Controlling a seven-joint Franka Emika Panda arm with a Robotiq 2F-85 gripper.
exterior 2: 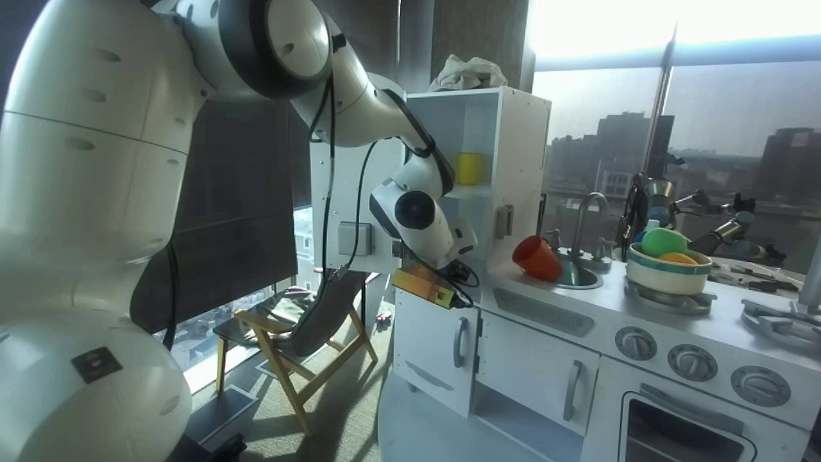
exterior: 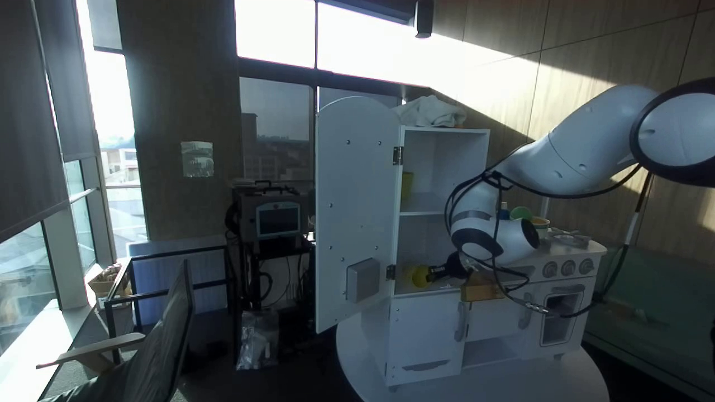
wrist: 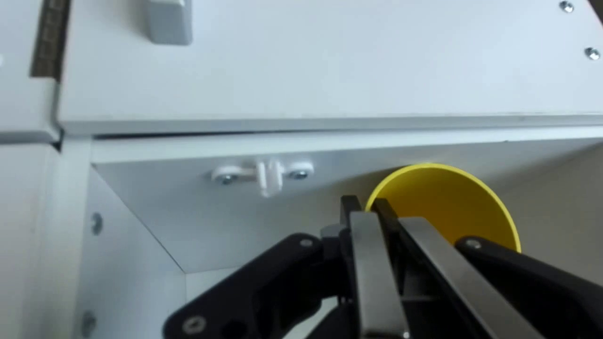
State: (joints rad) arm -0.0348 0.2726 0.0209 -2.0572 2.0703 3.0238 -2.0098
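Yellow cup (wrist: 445,207): in the lower open compartment (exterior: 422,240) of the tall cabinet (exterior 2: 523,160), toward its hinge side, mouth facing out, tilted or on its side, unsure which; resting on the compartment floor (wrist: 226,221) or barely off it, can't tell
Tool (wrist: 369,207): inside the tall cabinet, jaws closed on one edge of the cup's rim, cup wall pinched between them
Latch (wrist: 270,176): white, fixed to the tall cabinet's compartment floor by the front edge, near the tool
Cabinet door (exterior: 357,212): swung wide, hinged on the tall cabinet
Second yellow cup (exterior 2: 470,168): upper shelf (exterior 2: 468,191) of the tall cabinet
Cloth (exterior 2: 468,74): crumpled on top of the tall cabinet
Red cup (exterior 2: 537,258): tilted on the tabletop (exterior 2: 600,295), between the tall cabinet and the sink (exterior 2: 580,277)
Bowl (exterior 2: 664,276): farther from the tall cabinet than the sink, green item (exterior 2: 664,242) and orange item (exterior 2: 678,258) inside
Cup step: looks like the grasp stage, rim pinched, cup within the tall cabinet
Cup next move: any shift would seem to call for a tight pinch and slow motion, clear of the tall cabinet's walls and the latch; off-centre hold could let the cup twist
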